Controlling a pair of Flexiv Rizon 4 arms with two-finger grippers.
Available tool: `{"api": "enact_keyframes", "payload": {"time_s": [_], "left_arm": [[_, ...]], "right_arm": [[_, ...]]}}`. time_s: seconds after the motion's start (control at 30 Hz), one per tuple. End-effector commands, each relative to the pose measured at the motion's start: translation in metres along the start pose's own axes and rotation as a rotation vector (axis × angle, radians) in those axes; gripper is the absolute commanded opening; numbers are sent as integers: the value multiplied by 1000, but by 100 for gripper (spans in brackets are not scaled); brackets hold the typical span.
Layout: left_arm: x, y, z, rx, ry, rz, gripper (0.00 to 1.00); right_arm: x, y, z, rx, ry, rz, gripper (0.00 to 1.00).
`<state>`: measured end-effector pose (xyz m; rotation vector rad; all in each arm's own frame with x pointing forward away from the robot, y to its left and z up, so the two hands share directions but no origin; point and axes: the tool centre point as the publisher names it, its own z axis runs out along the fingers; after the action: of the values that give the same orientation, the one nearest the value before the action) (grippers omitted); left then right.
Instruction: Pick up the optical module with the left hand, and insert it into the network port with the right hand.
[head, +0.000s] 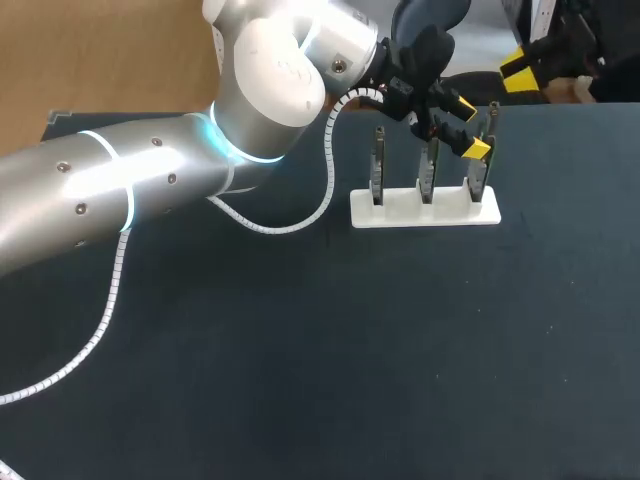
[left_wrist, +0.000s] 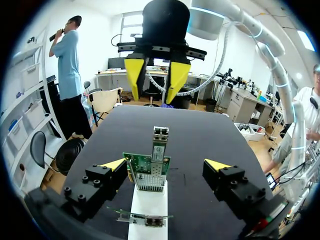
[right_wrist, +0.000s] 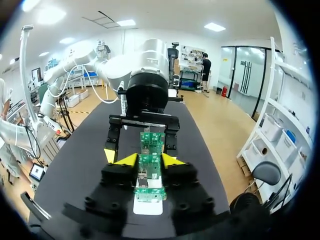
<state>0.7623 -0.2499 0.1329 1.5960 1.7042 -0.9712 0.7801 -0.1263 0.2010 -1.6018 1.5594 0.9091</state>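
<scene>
The left arm is lying out across the dark table towards a white stand that is carrying three upright boards in a row; the left gripper is hanging at the end of the row nearest the right arm, with its fingers spread wide; one yellow tip is sitting on each side of the green board standing there, and neither is touching it; the optical module, a small metal block, is sticking straight up from the top of that board, clear of both fingers; the middle board and the last board are standing further along the stand, on the left arm's side. The right gripper is hovering over the table's far side, well apart from the stand and facing the left gripper along the row; its yellow tips are sitting a little apart and gripping nothing.
</scene>
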Motion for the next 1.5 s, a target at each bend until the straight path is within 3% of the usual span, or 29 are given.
{"api": "enact_keyframes", "payload": {"time_s": [0.03,0.53,1.5], "left_arm": [[-1,0,0,0,4,-2,100],[-1,0,0,0,4,-2,100],[-1,0,0,0,4,-2,100]], "right_arm": [[-1,2,5,8,7,-8,0],[5,8,16,-7,15,12,0],[39,13,35,-29,57,112,0]]}}
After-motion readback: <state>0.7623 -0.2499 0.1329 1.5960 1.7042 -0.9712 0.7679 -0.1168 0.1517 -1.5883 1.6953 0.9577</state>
